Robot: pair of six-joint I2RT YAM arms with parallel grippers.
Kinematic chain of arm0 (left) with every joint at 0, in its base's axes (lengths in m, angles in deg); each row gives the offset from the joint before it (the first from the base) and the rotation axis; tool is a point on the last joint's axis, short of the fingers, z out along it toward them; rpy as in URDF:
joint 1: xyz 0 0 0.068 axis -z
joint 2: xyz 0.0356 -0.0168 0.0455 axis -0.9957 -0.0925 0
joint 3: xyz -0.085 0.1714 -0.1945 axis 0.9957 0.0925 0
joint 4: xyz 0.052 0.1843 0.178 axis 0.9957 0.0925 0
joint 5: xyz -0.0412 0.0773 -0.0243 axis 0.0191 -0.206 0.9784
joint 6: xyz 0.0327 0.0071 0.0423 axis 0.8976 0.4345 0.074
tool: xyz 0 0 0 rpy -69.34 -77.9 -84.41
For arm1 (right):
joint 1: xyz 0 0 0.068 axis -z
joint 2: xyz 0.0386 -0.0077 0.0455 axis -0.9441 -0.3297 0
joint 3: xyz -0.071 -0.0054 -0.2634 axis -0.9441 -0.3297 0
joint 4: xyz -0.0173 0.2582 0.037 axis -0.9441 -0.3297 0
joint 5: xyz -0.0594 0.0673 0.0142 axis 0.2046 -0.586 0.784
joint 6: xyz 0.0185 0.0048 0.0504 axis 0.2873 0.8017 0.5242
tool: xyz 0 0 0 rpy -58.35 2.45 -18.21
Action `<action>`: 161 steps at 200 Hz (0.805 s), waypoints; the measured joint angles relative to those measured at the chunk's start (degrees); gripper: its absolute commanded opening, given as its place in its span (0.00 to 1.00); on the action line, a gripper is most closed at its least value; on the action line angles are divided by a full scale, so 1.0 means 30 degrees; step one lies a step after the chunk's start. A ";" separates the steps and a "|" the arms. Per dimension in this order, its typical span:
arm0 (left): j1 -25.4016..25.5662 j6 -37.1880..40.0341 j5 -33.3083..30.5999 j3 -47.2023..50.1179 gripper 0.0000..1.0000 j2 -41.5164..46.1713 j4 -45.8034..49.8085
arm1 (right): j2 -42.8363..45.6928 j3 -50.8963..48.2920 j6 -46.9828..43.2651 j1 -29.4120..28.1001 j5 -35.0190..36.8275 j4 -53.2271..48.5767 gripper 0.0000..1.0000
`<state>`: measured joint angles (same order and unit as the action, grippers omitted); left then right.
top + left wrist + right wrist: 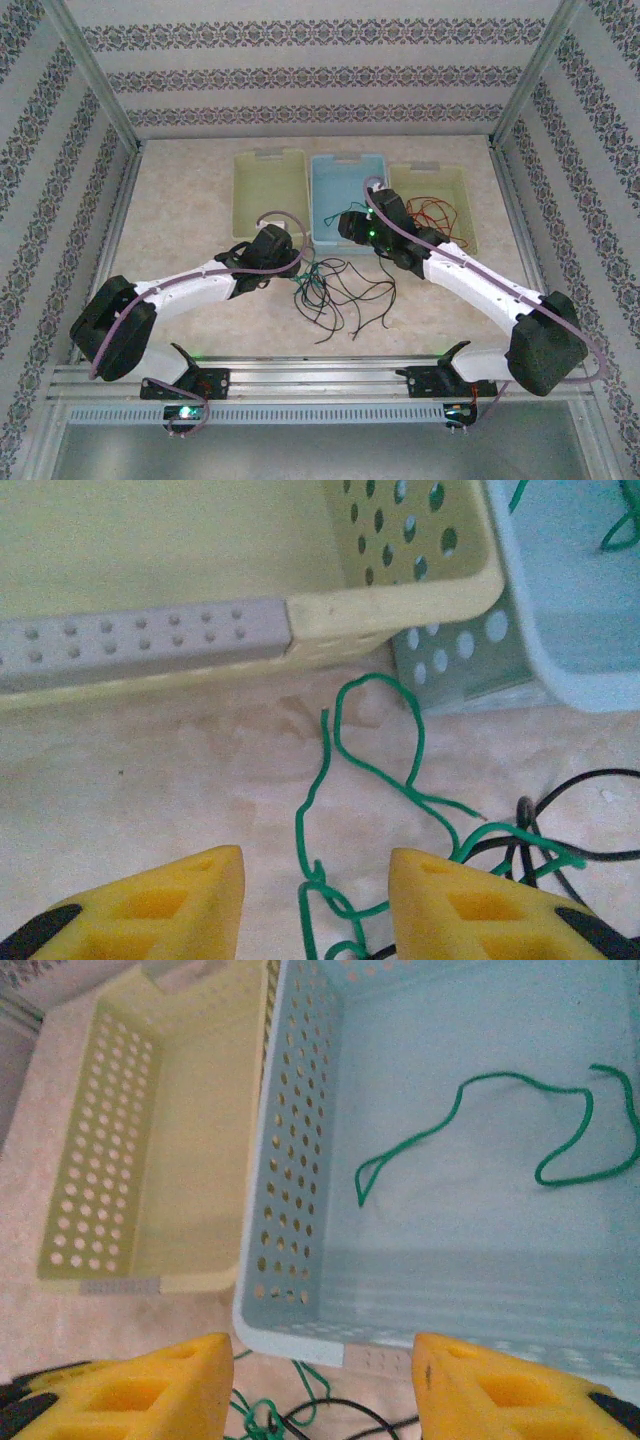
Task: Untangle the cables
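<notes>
A: Left tool [315, 875]?
B: Released; astride the cables [323, 760], green and black, loose on the table [150, 780].
A: Right tool [322, 1360]?
B: Released too; above the blue bin [290, 1335], near rim; one green strand [500, 1075] inside.

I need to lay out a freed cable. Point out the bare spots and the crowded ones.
Bare table lies left of the left yellow basket, and a strip runs between the tangle and the near edge. That basket is empty too. Crowded: the tangle at the centre, the blue basket with a green cable, the right yellow basket with red cables.
</notes>
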<state>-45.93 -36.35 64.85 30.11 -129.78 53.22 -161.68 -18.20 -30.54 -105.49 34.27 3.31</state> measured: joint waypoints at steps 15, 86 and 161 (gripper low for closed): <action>-0.0087 0.0073 0.0423 -0.0022 0.39 -0.0277 0.0022 | 0.0000 -0.0211 -0.0124 -0.0131 -0.0007 -0.0284 0.51; -0.0087 0.0845 0.2011 -0.0073 0.21 -0.1421 0.0321 | -0.0051 -0.0262 -0.0306 -0.0386 0.0153 -0.0663 0.51; -0.0087 0.0991 0.2055 -0.0058 0.00 0.0233 0.0750 | -0.1625 -0.0262 -0.1792 -0.2645 -0.0546 -0.0852 0.51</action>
<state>-46.19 -33.38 71.02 29.94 -129.08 55.47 -166.56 -18.98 -35.92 -113.43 32.63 0.75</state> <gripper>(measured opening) 0.044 0.510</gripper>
